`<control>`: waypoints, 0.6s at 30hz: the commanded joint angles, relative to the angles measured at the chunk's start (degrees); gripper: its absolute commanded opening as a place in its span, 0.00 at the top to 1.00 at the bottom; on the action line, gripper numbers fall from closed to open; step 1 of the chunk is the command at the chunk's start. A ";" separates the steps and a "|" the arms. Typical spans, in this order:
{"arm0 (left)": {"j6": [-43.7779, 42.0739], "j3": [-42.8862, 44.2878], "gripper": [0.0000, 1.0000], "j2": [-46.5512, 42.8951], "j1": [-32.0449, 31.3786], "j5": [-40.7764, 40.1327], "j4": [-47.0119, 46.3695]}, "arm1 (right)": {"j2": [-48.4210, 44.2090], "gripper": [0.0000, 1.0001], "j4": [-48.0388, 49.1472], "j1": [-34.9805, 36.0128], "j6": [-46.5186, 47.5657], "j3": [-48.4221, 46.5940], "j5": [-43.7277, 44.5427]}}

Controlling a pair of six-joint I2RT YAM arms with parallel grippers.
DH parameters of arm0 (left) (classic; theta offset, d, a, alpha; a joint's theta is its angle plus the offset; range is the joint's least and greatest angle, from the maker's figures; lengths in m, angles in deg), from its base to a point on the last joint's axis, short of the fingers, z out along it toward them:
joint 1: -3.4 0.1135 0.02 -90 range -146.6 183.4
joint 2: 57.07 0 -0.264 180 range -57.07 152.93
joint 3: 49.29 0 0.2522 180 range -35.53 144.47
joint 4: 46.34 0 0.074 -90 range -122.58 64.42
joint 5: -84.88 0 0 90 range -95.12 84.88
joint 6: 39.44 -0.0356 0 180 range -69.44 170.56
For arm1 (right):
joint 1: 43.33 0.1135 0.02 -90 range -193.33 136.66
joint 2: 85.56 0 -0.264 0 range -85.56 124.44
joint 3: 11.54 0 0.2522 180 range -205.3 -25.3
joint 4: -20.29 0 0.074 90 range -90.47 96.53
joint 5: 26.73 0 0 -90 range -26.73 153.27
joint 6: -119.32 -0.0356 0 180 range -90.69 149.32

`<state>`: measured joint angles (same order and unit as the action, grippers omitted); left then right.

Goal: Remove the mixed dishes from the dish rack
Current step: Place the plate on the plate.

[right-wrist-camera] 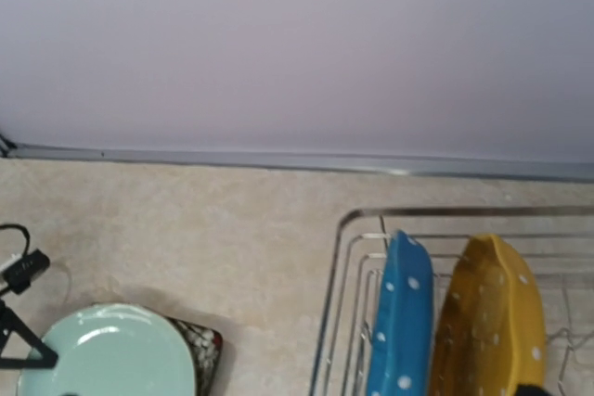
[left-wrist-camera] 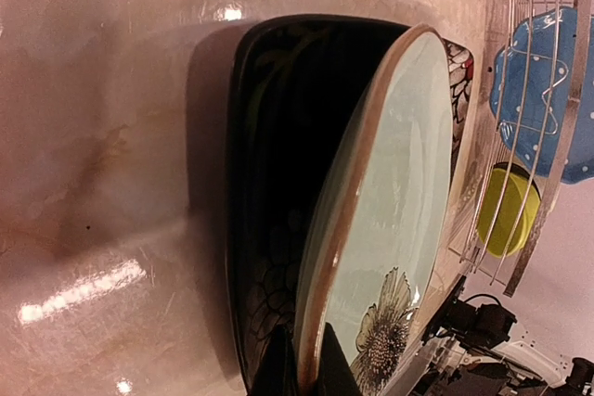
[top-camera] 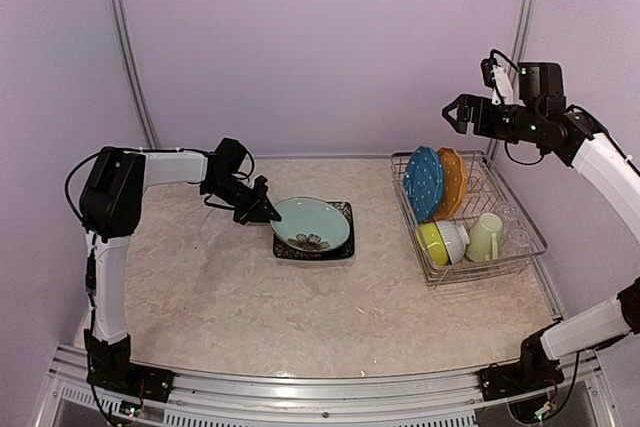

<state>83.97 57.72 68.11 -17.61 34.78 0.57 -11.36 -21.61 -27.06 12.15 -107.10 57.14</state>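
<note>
My left gripper (top-camera: 264, 211) is shut on the left rim of the pale green flowered plate (top-camera: 311, 224), which rests tilted on the black square plate (top-camera: 340, 250) at the table's middle. In the left wrist view my fingertips (left-wrist-camera: 275, 374) pinch that plate's brown rim (left-wrist-camera: 390, 210) over the black plate (left-wrist-camera: 278, 183). The dish rack (top-camera: 490, 265) at the right holds the blue dotted plate (top-camera: 424, 183), the orange plate (top-camera: 453, 181), the lime bowl (top-camera: 431, 242), the white bowl (top-camera: 453, 239), the pale green mug (top-camera: 486, 237) and clear glasses (top-camera: 516, 233). My right gripper (top-camera: 458, 115) is open, high above the rack.
The right wrist view looks down on the rack's back left corner (right-wrist-camera: 371, 215), the blue plate (right-wrist-camera: 401, 322) and the orange plate (right-wrist-camera: 487, 322), standing on edge. The back wall's rail (top-camera: 300, 155) runs behind the table.
</note>
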 commanded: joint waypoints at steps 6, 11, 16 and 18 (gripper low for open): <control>0.31 6.38 1.00 2.97 -0.68 1.43 -0.98 | -0.81 0.01 -3.07 -1.24 1.23 1.12 -0.25; -1.45 6.05 0.85 3.32 -1.09 -0.33 1.38 | -0.89 0.01 -3.98 -1.33 1.46 0.86 2.83; -3.10 5.15 0.73 2.55 -1.68 -2.73 3.16 | -1.11 0.01 -4.58 -1.56 1.79 0.80 3.72; -3.46 5.24 0.69 2.37 -1.92 -3.65 3.84 | -0.97 0.01 -4.63 -1.67 1.90 0.82 2.89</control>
<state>82.37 62.05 70.65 -18.66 32.66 2.77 -11.56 -24.47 -27.83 13.33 -106.73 59.61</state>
